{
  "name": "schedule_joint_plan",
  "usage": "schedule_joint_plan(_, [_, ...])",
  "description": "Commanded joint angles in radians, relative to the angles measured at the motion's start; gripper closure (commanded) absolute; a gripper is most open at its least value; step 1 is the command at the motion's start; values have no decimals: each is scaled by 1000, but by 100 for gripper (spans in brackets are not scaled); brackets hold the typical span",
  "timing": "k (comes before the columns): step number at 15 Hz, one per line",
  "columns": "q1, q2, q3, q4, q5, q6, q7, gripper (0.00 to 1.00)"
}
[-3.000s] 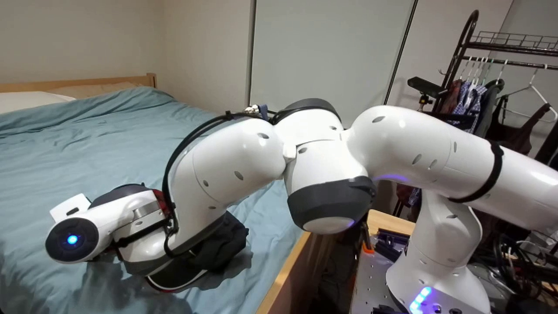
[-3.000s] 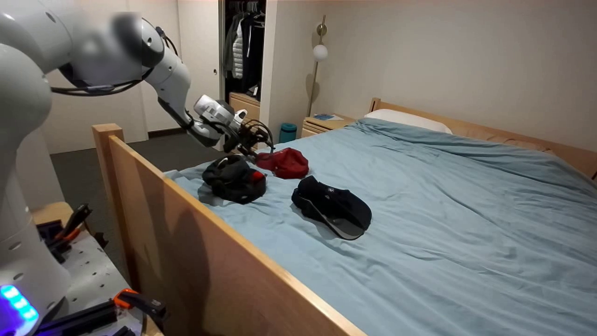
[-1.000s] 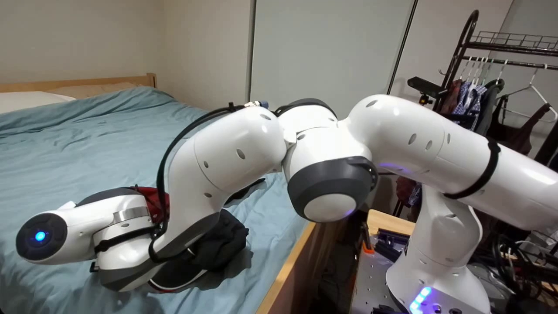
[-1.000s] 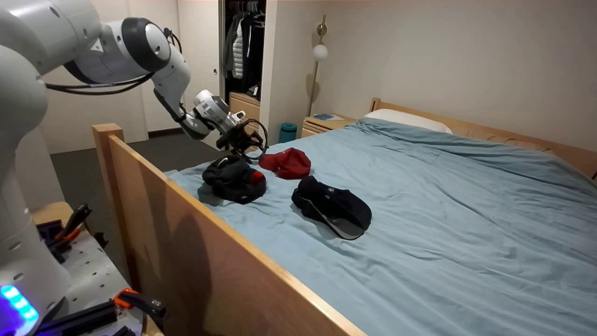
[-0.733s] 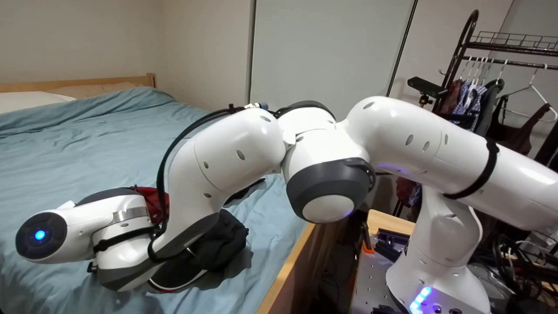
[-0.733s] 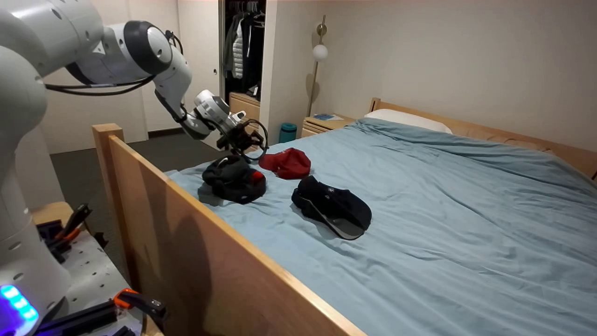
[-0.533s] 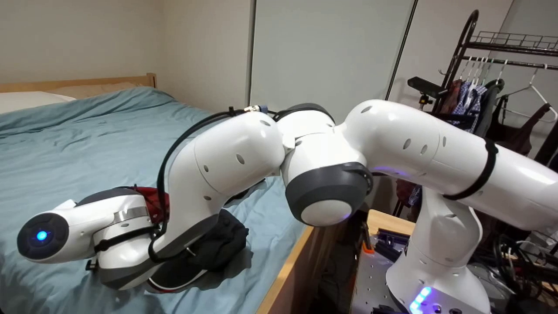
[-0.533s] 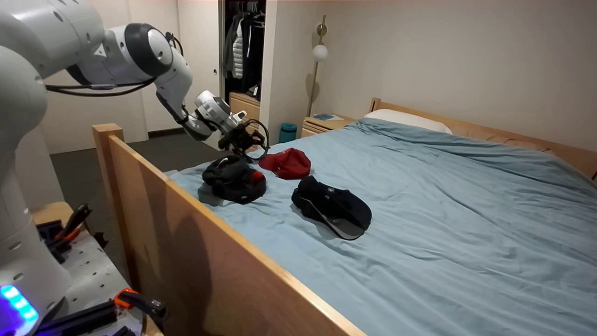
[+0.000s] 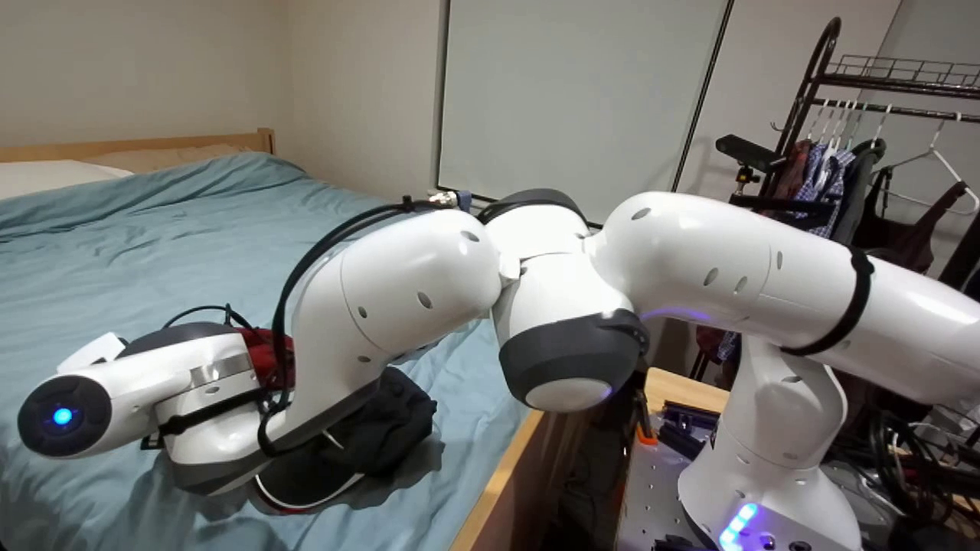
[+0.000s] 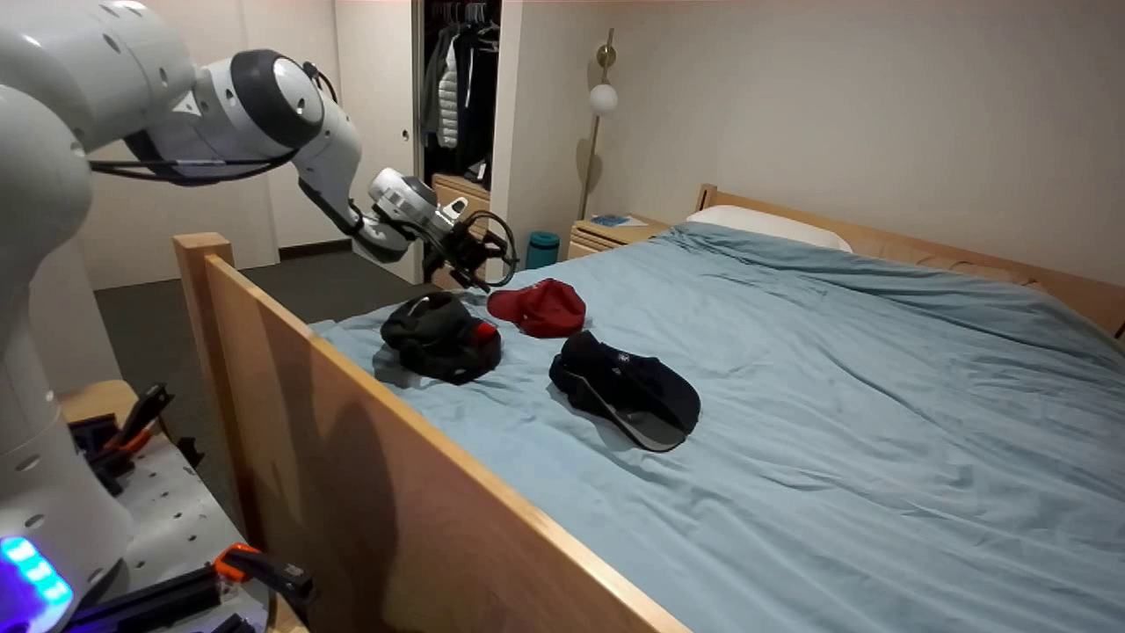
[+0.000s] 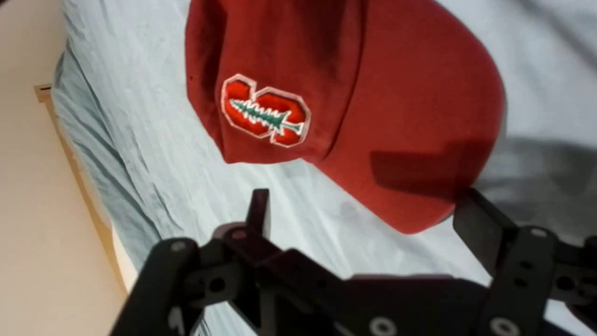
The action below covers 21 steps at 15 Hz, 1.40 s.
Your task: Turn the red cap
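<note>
The red cap (image 10: pixel 540 308) lies on the blue bed in an exterior view, brim toward the arm. It is mostly hidden behind the arm in an exterior view (image 9: pixel 269 356). In the wrist view the red cap (image 11: pixel 419 93) shows its front badge, with the brim toward the right. My gripper (image 11: pixel 366 205) is open with nothing between its fingers. One fingertip overlaps the brim's edge in this view; I cannot tell if it touches. The other finger is apart from the cap, over the sheet. In an exterior view the gripper (image 10: pixel 479 268) hangs just above and beside the brim.
A dark cap with a red patch (image 10: pixel 439 338) lies close to the gripper, on the footboard side; it also shows under the arm (image 9: pixel 390 428). A black cap (image 10: pixel 628 387) lies farther along the bed (image 10: pixel 835 352). The wooden footboard (image 10: pixel 439 462) stands between base and bed.
Over three seconds the gripper drew back from the brim, then in the last half second rose and moved slightly back toward the cap. The red cap shifted slightly earlier, but not since.
</note>
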Motion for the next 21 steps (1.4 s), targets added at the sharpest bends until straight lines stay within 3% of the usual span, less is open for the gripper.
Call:
schedule_joint_plan(1, [35,6,-51,63,-15,-101,13,0])
schedule_joint_plan(4, [22,-27,7,85,45,-90,-29,0])
schedule_joint_plan(5, [32,-8,-27,71,17,-83,-1,0])
schedule_joint_plan(17, [25,-25,-6,24,39,-137,63,0])
schedule_joint_plan(20, [-17,-59,63,-26,98,-16,74,0])
schedule_joint_plan(21, [4,-17,22,26,69,-81,57,0])
